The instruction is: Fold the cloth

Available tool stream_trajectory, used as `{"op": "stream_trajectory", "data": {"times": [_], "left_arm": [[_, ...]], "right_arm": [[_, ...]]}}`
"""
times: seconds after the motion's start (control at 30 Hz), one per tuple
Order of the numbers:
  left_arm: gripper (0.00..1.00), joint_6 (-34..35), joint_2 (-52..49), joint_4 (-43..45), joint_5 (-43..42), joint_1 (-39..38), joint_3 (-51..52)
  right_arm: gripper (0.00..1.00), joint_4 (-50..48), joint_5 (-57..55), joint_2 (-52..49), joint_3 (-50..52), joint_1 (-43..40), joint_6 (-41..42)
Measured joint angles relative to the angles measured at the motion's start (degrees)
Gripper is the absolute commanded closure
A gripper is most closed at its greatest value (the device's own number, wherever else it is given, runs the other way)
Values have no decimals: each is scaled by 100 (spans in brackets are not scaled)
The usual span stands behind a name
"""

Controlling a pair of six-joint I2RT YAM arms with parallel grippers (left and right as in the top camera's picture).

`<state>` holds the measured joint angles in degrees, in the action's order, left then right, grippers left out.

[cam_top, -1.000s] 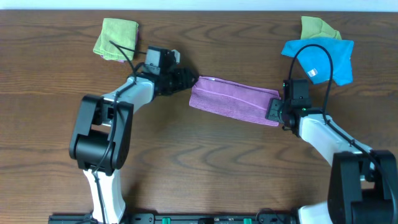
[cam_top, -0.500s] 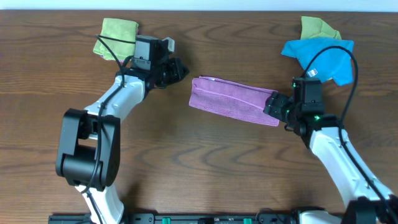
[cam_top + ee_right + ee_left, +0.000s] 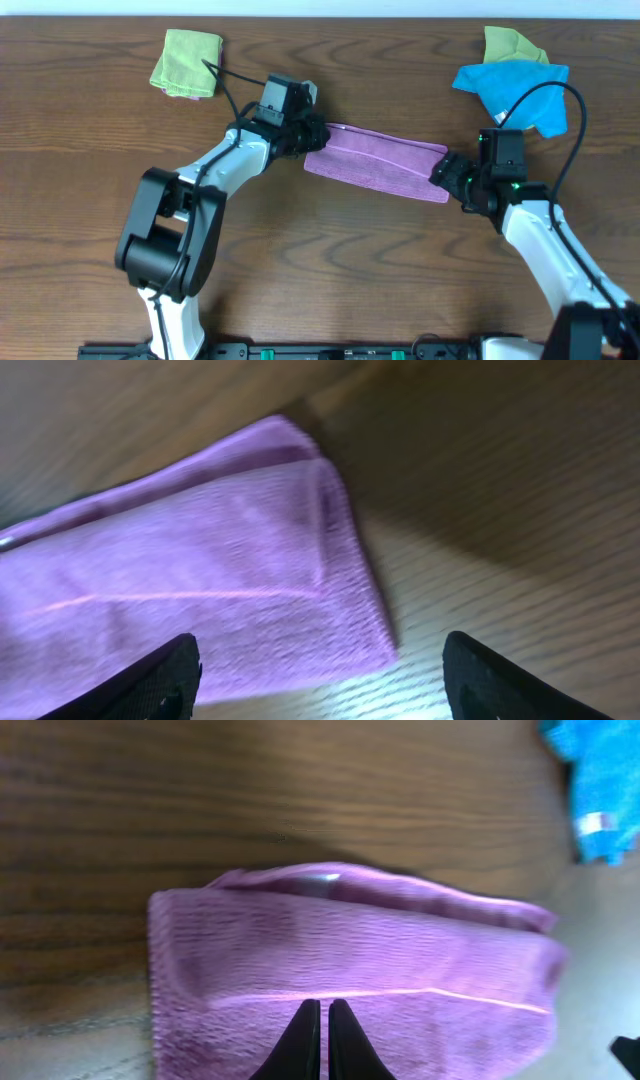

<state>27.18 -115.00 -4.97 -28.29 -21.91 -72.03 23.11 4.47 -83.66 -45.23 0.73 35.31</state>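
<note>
Dark brown wood-grain table (image 3: 330, 260), two arms reaching in from the near edge. Long purple cloth strip (image 3: 375, 162), already folded into a narrow band, lies flat mid-table, slanting down toward the right arm. Crumpled bright blue cloth (image 3: 515, 90) far right, well apart from the purple one. Folded lime-green square cloth (image 3: 187, 62) far left corner; smaller bunched green cloth (image 3: 508, 45) touching the blue one's far edge. Left gripper (image 3: 322, 1020) at the strip's left end, black fingertips pressed together over the fabric; nothing seen pinched between them. Right gripper (image 3: 318, 660) at the strip's right end, fingers spread wide, holding nothing.
</note>
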Motion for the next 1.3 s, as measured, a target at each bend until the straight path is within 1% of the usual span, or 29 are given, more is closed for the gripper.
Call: {"op": "stream_trajectory", "data": {"times": [0.3,0.63,0.83,0.93,1.03,1.1,1.2,1.23,1.27,1.3], "left_arm": [[94,0,-422,-57,280,0,0],[94,0,-481,-44,317,-17,0],[94,0,-481,-46,326,-28,0],[94,0,-481,-59,326,-28,0],[94,0,-481,-94,326,-28,-11],[94,0,-481,-118,323,-28,-17],[94,0,-481,-164,323,-28,-33],[94,0,-481,-168,323,-28,-33],[94,0,-481,-170,323,-28,-33],[94,0,-481,-170,323,-28,-35]], "right_arm": [[23,-313,133,-481,0,-68,15],[24,-538,160,-570,0,-68,70],[26,-857,214,-1104,0,-68,258],[38,-1099,275,-1220,-4,-68,328],[39,-1351,361,-1340,-20,-68,461],[43,-1534,452,-1425,-48,-68,487],[57,-1816,614,-1591,-90,-68,529],[66,-1906,671,-1648,-96,-70,557],[80,-1978,734,-1698,-111,-74,573],[91,-2000,761,-1729,-127,-76,573]]}}
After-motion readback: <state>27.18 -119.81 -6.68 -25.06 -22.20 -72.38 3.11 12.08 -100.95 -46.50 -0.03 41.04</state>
